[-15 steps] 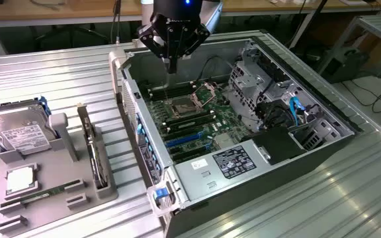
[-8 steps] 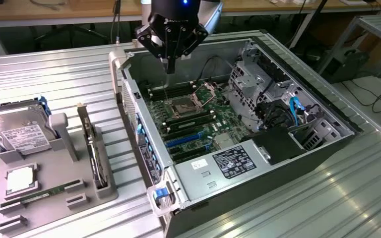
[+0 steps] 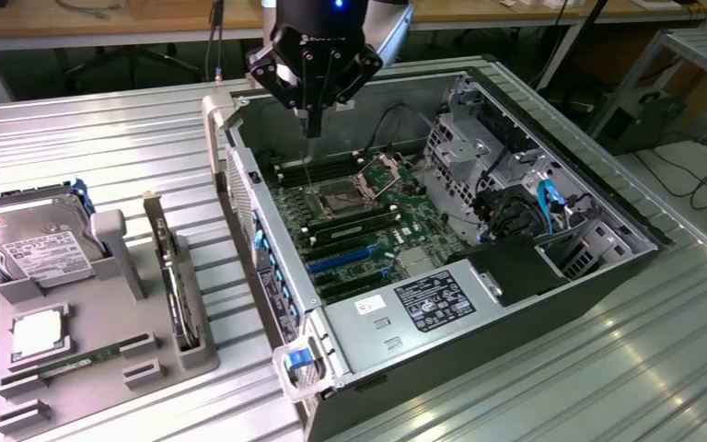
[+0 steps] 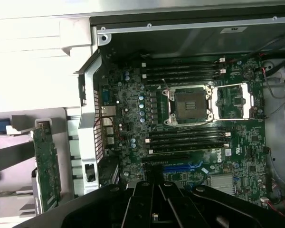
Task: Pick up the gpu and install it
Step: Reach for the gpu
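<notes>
Gripper (image 3: 313,127) is held above the open case (image 3: 378,373), pinched narrow and empty. The gpu (image 3: 172,276) is kept upright in its holder (image 3: 96,318), at eight o'clock in the exterior view, with its edge offered for grasping.

Bright, even overhead light. Glare streaks the ribbed table (image 3: 599,368) beside the computer case (image 3: 477,354). In the wrist view, the table (image 4: 33,61) outside the case (image 4: 92,95) washes out white.

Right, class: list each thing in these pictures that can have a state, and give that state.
Computer case: open, side panel off.
Processor socket: unlatched, empty.
Graphics card: on edge in the grey holder, not installed.
Hard drive: propped in the holder.
Gripper: shut, empty, above the case.
</notes>
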Controlling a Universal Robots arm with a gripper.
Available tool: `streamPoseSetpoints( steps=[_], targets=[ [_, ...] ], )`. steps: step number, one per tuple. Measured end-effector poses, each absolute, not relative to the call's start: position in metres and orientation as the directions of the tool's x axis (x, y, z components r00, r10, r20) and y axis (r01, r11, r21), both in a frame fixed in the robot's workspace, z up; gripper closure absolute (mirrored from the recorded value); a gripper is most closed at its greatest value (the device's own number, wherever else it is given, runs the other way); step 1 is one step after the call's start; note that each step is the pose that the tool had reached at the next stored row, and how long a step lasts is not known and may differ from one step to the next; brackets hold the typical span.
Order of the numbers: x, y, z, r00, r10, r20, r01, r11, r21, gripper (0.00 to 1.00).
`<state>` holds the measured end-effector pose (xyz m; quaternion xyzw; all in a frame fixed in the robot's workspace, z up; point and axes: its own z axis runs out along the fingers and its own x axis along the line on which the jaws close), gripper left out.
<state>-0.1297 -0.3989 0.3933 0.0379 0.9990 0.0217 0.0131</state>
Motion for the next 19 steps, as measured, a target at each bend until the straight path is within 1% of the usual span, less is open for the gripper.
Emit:
streamPoseSetpoints(
  steps=[19],
  targets=[
    [-0.141, -0.4, 0.393, -0.997, 0.076, -0.024, 0.075, 0.996, 0.044, 0.89]
  ],
)
